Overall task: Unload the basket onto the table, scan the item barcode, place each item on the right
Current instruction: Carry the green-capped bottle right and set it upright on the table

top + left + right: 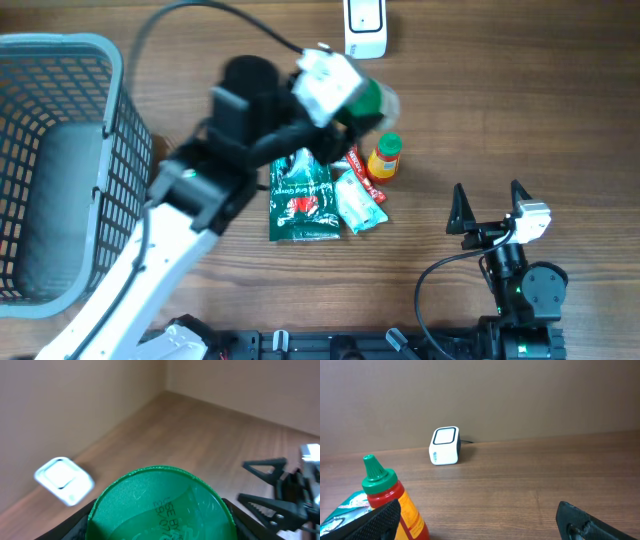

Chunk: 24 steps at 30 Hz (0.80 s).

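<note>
The item is a green round tub, raised above the table with my left gripper shut on it. In the left wrist view its green end, printed with a use-by date, fills the bottom between both jaws. No barcode shows on it. The white scanner stands at the table's far edge, just beyond the tub, and it also shows as a white box at the left. My right gripper rests open and empty at the front right, apart from everything.
A grey wire basket stands at the left. Under the left arm lie a dark green packet, a pale green sachet and a red sachet. A red-and-yellow sauce bottle stands beside them, left of my right gripper's fingers.
</note>
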Each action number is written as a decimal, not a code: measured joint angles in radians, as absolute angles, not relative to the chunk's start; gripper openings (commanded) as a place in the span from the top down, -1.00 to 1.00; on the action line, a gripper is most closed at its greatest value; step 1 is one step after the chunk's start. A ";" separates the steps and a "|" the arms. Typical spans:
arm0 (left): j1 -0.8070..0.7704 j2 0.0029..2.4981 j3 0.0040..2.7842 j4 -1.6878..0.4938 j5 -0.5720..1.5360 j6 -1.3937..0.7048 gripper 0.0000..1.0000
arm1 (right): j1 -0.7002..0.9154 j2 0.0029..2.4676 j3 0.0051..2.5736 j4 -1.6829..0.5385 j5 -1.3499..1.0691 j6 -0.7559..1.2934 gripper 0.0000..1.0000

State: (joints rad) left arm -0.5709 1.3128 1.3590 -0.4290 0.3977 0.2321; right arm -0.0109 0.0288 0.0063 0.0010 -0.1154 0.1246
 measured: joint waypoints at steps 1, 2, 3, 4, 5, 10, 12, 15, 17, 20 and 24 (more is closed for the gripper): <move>-0.602 1.336 1.359 -0.413 0.397 0.232 -0.01 | -0.011 0.029 0.006 0.001 -0.115 0.125 -0.99; -0.632 1.361 1.359 -0.389 0.396 0.230 -0.01 | -0.011 0.029 0.006 0.001 -0.115 0.125 -1.00; -0.667 1.394 1.359 -0.351 0.394 0.229 -0.01 | -0.011 0.029 0.006 0.001 -0.115 0.125 -1.00; -0.706 1.436 1.359 -0.311 0.394 0.229 -0.02 | -0.011 0.029 0.006 0.001 -0.115 0.125 -0.99; -0.742 1.483 1.359 -0.273 0.394 0.228 -0.02 | -0.011 0.029 0.006 0.001 -0.115 0.125 -0.99; -0.835 1.672 1.359 -0.172 0.382 0.215 -0.02 | -0.011 0.029 0.006 0.001 -0.115 0.125 -1.00; -0.862 1.758 1.359 -0.171 0.352 0.210 -0.02 | -0.011 0.029 0.006 0.001 -0.115 0.125 -0.99; -0.886 1.874 1.359 -0.161 0.307 0.195 -0.03 | -0.011 0.029 0.006 -0.001 -0.115 0.121 -1.00; -0.889 1.912 1.359 -0.172 0.287 0.188 -0.03 | -0.011 0.029 0.006 0.000 -0.114 0.121 -0.99; -0.901 1.942 1.359 -0.215 0.229 0.182 -0.08 | -0.011 0.029 0.006 0.000 -0.115 0.118 -0.99; -0.910 1.972 1.359 -0.258 0.150 0.180 -0.19 | -0.011 0.029 0.006 0.000 -0.115 0.118 -0.99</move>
